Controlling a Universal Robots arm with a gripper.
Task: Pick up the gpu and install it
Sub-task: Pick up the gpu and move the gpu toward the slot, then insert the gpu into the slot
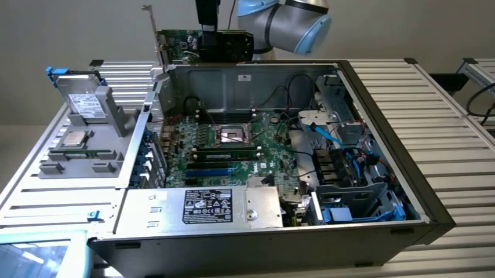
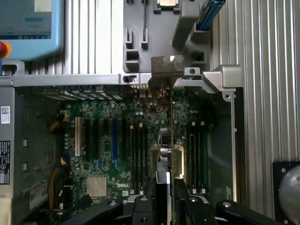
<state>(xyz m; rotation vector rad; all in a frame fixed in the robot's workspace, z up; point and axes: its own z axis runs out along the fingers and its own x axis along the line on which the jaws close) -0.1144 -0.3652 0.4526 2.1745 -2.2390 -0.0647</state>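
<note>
Power supply [image 1: 201, 207]: nearest, lower centre of the exterior frame. It carries a black label with white print and approval marks, too small to read.
Motherboard [image 1: 224, 147]: lies flat on the floor of the case [image 1: 393, 134], which rests on its side with the panel off. The slots therefore face up, so a card can come in from above.
Board writing: the wrist view shows a white Dell logo [image 2: 124, 192] among the long slots. No other print there is legible.
Parts tray [image 1: 77, 156]: grey holder at the left of the exterior frame, outside the case. It keeps spare parts in their own pockets, including a drive [image 1: 85, 103] standing upright with a white sticker that cannot be read.
gpu [image 1: 220, 45]: upper centre of the exterior frame, in the air above the case's far wall and well clear of the motherboard. It hangs on edge with its metal bracket [image 1: 150, 23] towards the frame's left. That is probably so the connector edge faces the slots and the bracket faces the rear openings.
gpu, wrist view: seen edge-on as a thin line [image 2: 171, 126] over the board.
Gripper [image 1: 207, 29]: jaws narrow, clamped on the gpu's upper part, and seen closing on the card in the wrist view too [image 2: 166, 187].
Task state: the card is lifted but not seated, as I judge it.
</note>
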